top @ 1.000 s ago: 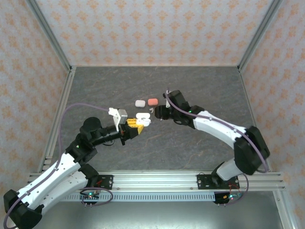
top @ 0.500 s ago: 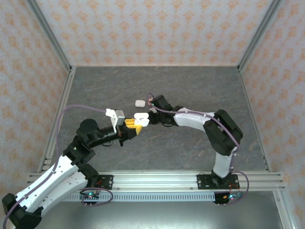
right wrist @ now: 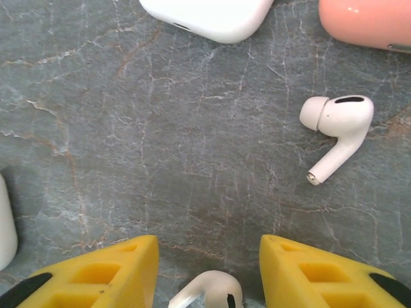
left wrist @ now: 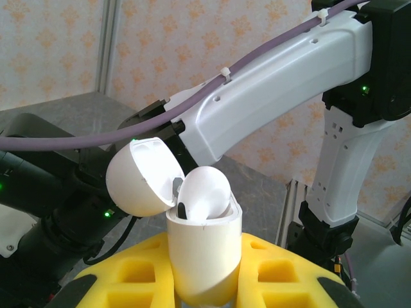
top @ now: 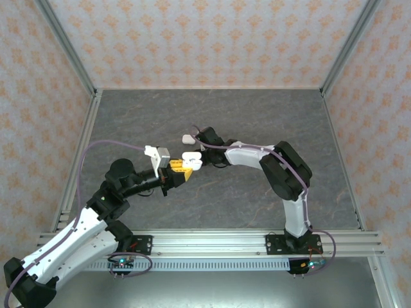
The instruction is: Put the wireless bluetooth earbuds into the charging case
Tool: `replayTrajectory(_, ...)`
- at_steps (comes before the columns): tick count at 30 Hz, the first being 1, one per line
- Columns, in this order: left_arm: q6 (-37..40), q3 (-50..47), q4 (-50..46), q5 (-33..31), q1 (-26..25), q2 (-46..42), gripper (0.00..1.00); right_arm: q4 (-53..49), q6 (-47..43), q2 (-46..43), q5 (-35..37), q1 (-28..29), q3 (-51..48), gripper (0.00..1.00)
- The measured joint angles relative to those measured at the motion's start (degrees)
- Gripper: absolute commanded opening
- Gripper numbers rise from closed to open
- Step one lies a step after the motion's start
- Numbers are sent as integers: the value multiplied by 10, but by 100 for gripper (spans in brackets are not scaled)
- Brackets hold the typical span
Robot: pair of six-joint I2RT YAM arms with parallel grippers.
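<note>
Open tabletop ahead, hemmed by white case, coral case and an earbud

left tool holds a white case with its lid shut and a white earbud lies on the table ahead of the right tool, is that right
No: the lid is open, as the left wrist view shows. The left tool does hold the white case, and a white earbud lies on the table ahead of the right tool.
</note>
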Motion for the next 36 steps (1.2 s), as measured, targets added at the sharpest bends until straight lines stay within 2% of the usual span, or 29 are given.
replayTrajectory(14, 0, 0, 0, 0, 0, 6, 0, -15, -18, 12, 13, 5, 11, 35)
replayTrajectory(36, 0, 0, 0, 0, 0, 12, 0, -19, -19, -27, -14, 10, -37, 36)
